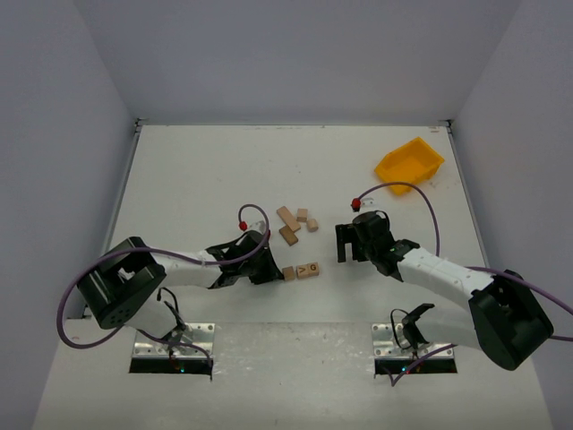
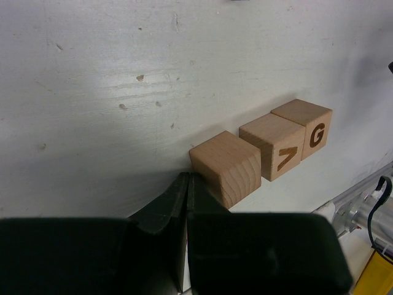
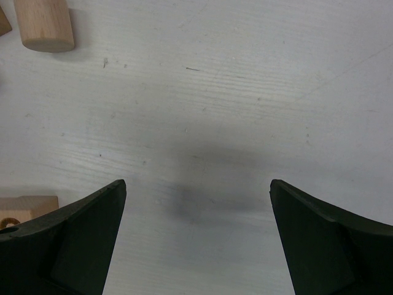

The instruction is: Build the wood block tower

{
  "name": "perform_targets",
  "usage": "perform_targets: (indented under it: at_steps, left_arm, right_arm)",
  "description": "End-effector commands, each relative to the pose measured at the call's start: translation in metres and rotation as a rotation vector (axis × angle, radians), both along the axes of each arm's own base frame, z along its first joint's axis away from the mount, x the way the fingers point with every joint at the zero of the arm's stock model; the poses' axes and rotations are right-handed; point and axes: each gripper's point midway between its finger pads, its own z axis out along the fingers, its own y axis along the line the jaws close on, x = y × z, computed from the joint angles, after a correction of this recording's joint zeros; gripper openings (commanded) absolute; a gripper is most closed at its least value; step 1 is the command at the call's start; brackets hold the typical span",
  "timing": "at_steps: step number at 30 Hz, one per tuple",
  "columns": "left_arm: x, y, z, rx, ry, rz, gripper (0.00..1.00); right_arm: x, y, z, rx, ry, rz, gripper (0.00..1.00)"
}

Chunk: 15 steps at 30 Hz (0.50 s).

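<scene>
Matte black fingers of the left gripper are pressed tight together, holding nothing, tips right at a smooth plain cube of pale grained wood; V cube and G cube continue its row on the scuffed white table; farther back lie tan oblong blocks and a reddish-brown block; the right gripper gapes wide, empty.

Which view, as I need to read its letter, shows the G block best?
The left wrist view: the G block sits close and sharp, its letter facing the camera. The top external view shows the G block tiny, its letter barely legible. The right wrist view shows a pale block edge at lower left, identity unclear.
</scene>
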Motion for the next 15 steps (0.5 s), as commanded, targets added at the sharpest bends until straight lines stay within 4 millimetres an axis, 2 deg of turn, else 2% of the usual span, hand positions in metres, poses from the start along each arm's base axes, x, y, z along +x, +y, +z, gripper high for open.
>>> perform_targets:
  at_steps: [1,7,15]
  left_arm:
    - [0.007,-0.006,0.006,0.005,-0.034,-0.016,0.0]
    - [0.006,-0.001,0.005,0.032,-0.032,-0.015,0.0]
    - [0.018,-0.003,0.007,0.062,-0.067,-0.009,0.0]
  right_arm:
    - [0.015,0.001,0.016,0.016,-0.059,-0.03,0.99]
    - [0.015,0.001,0.016,0.015,-0.058,-0.029,0.99]
    - [0.016,0.002,0.015,0.012,-0.053,-0.027,0.99]
